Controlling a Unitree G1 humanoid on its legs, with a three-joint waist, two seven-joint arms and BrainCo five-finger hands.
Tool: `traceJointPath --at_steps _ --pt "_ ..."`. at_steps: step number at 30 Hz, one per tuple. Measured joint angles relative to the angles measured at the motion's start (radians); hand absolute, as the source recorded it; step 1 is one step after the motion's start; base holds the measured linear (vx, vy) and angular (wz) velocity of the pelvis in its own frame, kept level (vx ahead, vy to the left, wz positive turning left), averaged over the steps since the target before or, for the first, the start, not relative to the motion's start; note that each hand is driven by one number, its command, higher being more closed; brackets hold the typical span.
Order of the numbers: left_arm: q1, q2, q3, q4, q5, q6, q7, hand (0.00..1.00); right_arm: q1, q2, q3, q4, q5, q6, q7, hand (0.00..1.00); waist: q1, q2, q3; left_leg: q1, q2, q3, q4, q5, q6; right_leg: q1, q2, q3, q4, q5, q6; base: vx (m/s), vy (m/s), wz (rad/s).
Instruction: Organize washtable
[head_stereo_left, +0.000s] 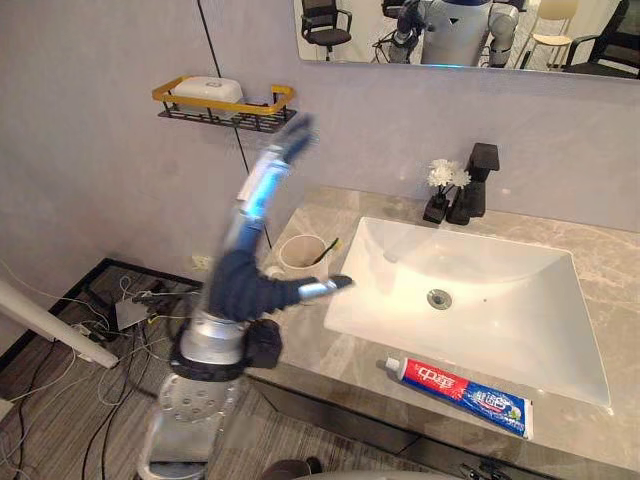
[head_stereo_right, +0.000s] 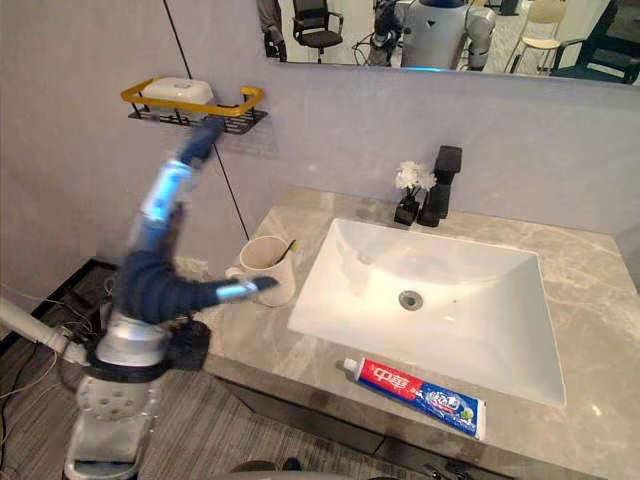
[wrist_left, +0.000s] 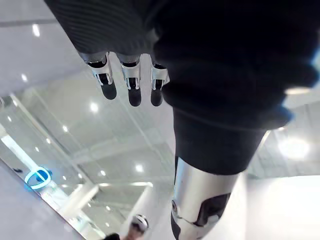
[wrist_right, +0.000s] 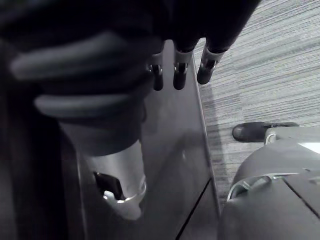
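The left hand (head_stereo_left: 245, 272), fingers straight, apart and empty, is raised between the cup (head_stereo_left: 303, 255) and the wall shelf (head_stereo_left: 160, 96), so a careless swing could tip the cup. The toothpaste (head_stereo_left: 465, 392) lies at the tabletop's (head_stereo_left: 330, 365) near edge, right of the cup. The right hand (wrist_right: 209, 67) hangs relaxed and empty.

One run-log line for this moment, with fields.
left hand: open, raised toward wall shelf | right hand: open, hanging idle | toothpaste: on counter before sink | cup: beside sink
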Motion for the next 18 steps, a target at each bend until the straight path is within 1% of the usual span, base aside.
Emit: traceJointPath --at_steps 1,2,4,7,10,12,14,18 --pt "-0.003 0.002 -0.019 0.010 0.000 0.000 -0.006 0.00 0.000 0.002 0.003 0.000 0.000 0.000 0.000 0.00 0.000 -0.001 0.000 0.001 0.001 0.002 0.000 0.000 -0.001 0.000 0.004 0.003 -0.001 0.002 -0.003 0.05 -0.008 -0.17" --pt "-0.010 0.003 -0.062 0.046 0.000 0.001 -0.021 0.00 0.000 0.005 0.005 0.000 0.000 0.000 0.000 0.00 0.000 -0.001 -0.001 0.005 0.003 0.005 0.001 0.001 0.000 0.000 0.005 0.011 -0.003 0.007 -0.004 0.05 -0.007 -0.10" --pt "-0.026 0.002 -0.100 0.088 0.002 0.003 -0.036 0.00 0.000 0.005 0.004 0.001 0.000 0.000 0.000 0.00 -0.001 -0.001 -0.001 0.004 0.004 0.006 0.000 0.003 0.002 -0.001 0.006 0.014 -0.006 0.011 -0.001 0.05 -0.001 -0.05" --pt "-0.028 -0.007 -0.166 0.168 0.011 0.006 -0.039 0.00 0.000 0.007 0.002 0.009 0.000 0.000 -0.001 0.00 -0.012 -0.004 -0.002 0.004 0.006 0.013 0.000 0.005 0.004 -0.001 0.009 0.020 -0.009 0.012 -0.001 0.05 0.000 -0.05" --pt "-0.028 -0.023 -0.238 0.254 0.050 0.010 -0.046 0.00 -0.004 0.015 0.000 0.008 0.000 0.000 -0.001 0.00 -0.017 -0.008 -0.005 0.004 0.010 0.033 -0.004 0.004 0.002 -0.013 0.012 0.040 -0.010 0.013 -0.001 0.04 0.008 -0.15" --pt "-0.035 -0.042 -0.275 0.317 0.082 0.016 -0.062 0.00 -0.005 0.022 -0.002 0.008 0.000 0.000 -0.001 0.00 -0.020 -0.013 -0.008 0.006 0.012 0.039 -0.010 0.004 0.002 -0.015 0.012 0.044 -0.010 0.013 -0.001 0.02 0.011 -0.13" --pt "-0.047 -0.069 -0.317 0.402 0.106 0.026 -0.063 0.00 -0.005 0.036 -0.003 0.008 0.000 0.000 -0.002 0.00 -0.019 -0.018 -0.011 0.017 0.016 0.053 -0.017 0.004 0.002 -0.015 0.013 0.057 -0.008 0.013 -0.001 0.00 0.009 -0.14" --pt "-0.065 -0.075 -0.375 0.549 0.142 0.037 -0.077 0.00 -0.007 0.040 -0.004 0.008 0.000 0.001 -0.003 0.00 -0.023 -0.020 -0.018 0.033 0.017 0.057 -0.027 0.004 0.002 -0.013 0.014 0.063 -0.008 0.014 -0.002 -0.02 0.005 -0.12"
